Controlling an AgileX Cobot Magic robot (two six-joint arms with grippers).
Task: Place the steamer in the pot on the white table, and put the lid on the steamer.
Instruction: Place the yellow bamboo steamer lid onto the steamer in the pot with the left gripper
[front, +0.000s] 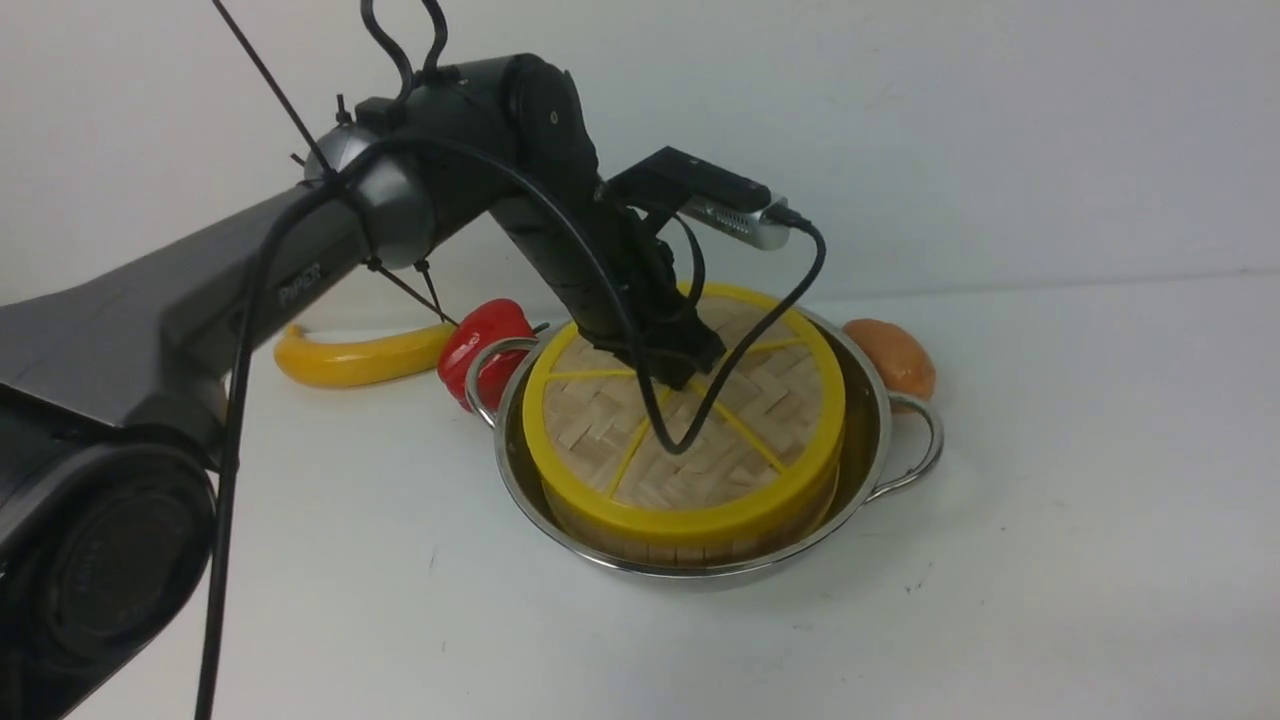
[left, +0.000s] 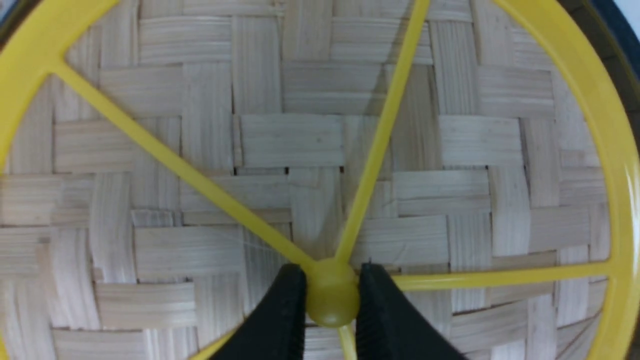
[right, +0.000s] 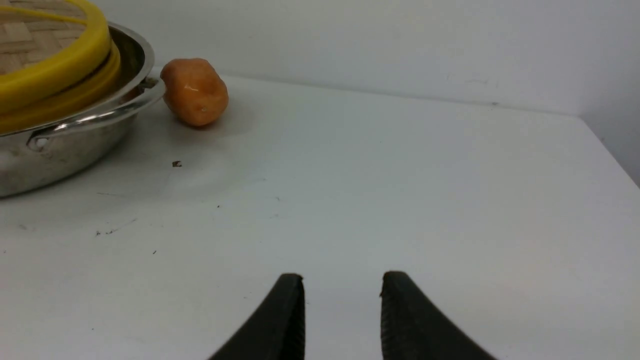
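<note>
1. The steamer (front: 660, 545) sits inside the pot (front: 870, 400) in the middle of the bench (front: 1050, 500), so the first job looks done.
2. The lid (front: 600, 425) lies on top of the steamer and hides what is inside.
3. The left gripper (left: 332, 272) is pinched tight on the knob (left: 332, 302) in the middle of the lid. I think it holds the middle to keep the lid flat.
4. The right wrist view shows a thin dark gap under the lid's rim, so I cannot tell if the lid is all the way down.
5. The right gripper (right: 342, 280) is half open and holds nothing. It hangs low over bare bench, away from the pot — out of the way.
6. A red pepper (front: 485, 335) is at the pot's 10 o'clock with a banana (front: 350, 360) past it, and a potato (front: 895, 355) is at 2 o'clock. None blocks the lid.
7. Next job, I think: let go and lift straight up — a sideways pull could drag the lid off.
</note>
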